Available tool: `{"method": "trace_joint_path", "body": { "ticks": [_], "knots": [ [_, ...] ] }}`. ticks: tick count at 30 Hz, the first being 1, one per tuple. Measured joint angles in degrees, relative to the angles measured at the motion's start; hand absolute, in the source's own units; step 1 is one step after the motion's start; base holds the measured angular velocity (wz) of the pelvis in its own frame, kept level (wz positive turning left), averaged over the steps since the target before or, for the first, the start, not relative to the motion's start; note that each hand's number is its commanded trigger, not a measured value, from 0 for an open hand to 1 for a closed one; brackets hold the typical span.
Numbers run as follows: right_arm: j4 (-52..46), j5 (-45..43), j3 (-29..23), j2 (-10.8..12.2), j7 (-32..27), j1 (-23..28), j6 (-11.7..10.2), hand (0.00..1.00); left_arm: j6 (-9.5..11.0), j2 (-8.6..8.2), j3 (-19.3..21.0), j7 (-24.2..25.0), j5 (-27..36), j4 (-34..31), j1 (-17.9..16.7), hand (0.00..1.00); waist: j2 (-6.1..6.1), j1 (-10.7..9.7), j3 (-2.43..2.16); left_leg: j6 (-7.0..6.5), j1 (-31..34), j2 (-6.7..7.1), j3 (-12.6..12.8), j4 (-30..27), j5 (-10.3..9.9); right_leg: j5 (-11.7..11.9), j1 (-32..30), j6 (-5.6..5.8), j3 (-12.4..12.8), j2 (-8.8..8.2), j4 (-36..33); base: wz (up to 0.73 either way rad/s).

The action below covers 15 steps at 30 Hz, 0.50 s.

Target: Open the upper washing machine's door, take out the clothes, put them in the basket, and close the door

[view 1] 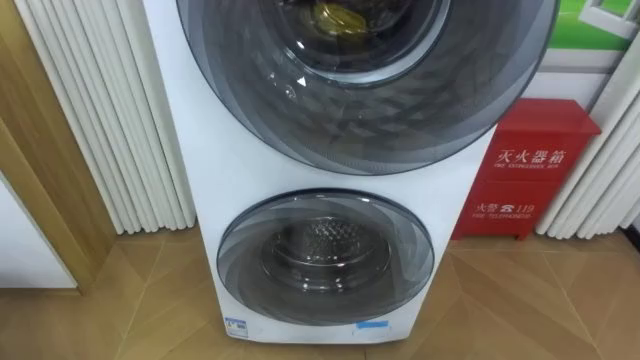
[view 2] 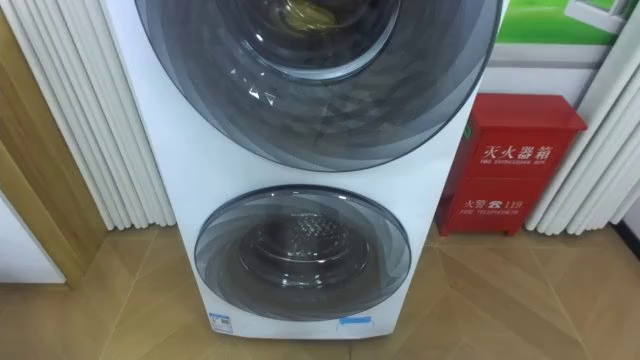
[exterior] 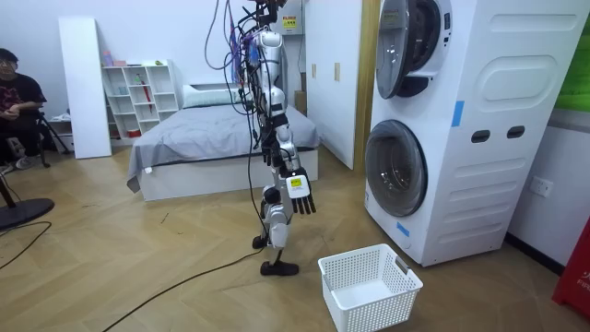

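- Eye views: yellow cloth (view 1: 335,15) sits behind the washing machine's (view 1: 200,200) upper glass.
- Room view: white basket (exterior: 369,288) is on the floor, and the right hand (exterior: 299,192) hangs loose-fingered, holding nothing.

A furnished home interior: a bed (exterior: 212,138) under a grey cover and a white shelf unit (exterior: 138,92) stand at the far side of a room with herringbone wood flooring (exterior: 138,267). A white stacked washing machine (exterior: 489,138) with two round glass doors forms a laundry corner, a white laundry basket (exterior: 369,288) on the floor before it. A red fire-equipment cabinet (view 1: 525,165) stands just beside the machine.
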<state>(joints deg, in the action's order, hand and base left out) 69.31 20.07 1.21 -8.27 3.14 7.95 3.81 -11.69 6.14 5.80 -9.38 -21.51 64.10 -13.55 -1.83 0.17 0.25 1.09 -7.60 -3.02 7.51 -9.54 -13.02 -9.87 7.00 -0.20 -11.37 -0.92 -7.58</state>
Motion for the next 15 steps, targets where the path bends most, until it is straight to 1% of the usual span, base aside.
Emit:
{"method": "trace_joint_path", "body": {
  "ticks": [2, 4, 7, 10, 13, 15],
  "knots": [
    [0.0, 1.2, 1.1, 0.0, 0.0, -0.1, 0.0, 0.0, 0.0, 0.08, -0.3, -0.3, -0.6, 0.0, 0.7, 0.0, -0.4, -0.1, 0.07, 0.0, 0.0, 0.0, 0.0, 0.0, 0.0, 0.0, 0.1, 0.0, -0.1, -0.01, 0.0, 0.0],
    [0.0, 2.3, 2.0, 0.0, 0.0, -0.1, 0.1, 0.0, 0.0, 0.07, -0.4, -1.4, -0.6, 0.0, 0.7, 0.0, -0.71, 0.0, 0.04, 0.0, 0.0, 0.0, 0.0, 0.0, 0.0, 0.0, 0.1, 0.01, -0.1, 0.0, 0.0, 0.0],
    [0.0, 3.7, 2.2, 0.2, 0.0, -0.3, 1.2, 0.0, 0.0, 0.03, -0.4, -2.8, -0.6, 0.0, 0.9, 0.0, -1.07, -0.1, 0.02, 0.0, 0.0, 0.03, 0.0, 0.0, 0.0, 0.0, 0.2, 0.01, -0.1, -0.02, 0.0, 0.0],
    [0.0, 5.1, 2.7, 0.2, -0.1, -0.1, 1.4, 0.0, -0.5, 0.02, -0.4, -3.6, -0.4, 0.0, 1.6, 0.0, -1.12, -0.1, 0.03, 0.0, 0.1, 0.08, 0.0, 0.0, 0.0, 0.0, -0.1, 0.04, 0.0, -0.06, 0.0, 0.0],
    [0.0, 5.5, 2.6, 0.1, 0.0, -0.1, 2.2, 0.0, -0.6, 0.05, -0.3, -3.9, 2.1, 0.0, 1.6, 0.0, -1.02, 0.0, -0.01, 0.0, 0.0, 0.11, -0.1, 0.0, 0.0, -0.1, 0.0, 0.06, 0.1, -0.09, 0.1, 0.0],
    [0.0, 5.4, 2.2, 0.0, 0.0, -0.2, 2.2, 0.0, -0.5, 0.03, -0.3, -3.9, 3.6, 0.0, 1.5, 0.0, -0.96, 0.0, -0.02, 0.0, -0.1, 0.12, -0.1, 0.0, 0.0, -0.1, -0.1, 0.06, 0.1, -0.1, 0.1, 0.0]
  ]
}}
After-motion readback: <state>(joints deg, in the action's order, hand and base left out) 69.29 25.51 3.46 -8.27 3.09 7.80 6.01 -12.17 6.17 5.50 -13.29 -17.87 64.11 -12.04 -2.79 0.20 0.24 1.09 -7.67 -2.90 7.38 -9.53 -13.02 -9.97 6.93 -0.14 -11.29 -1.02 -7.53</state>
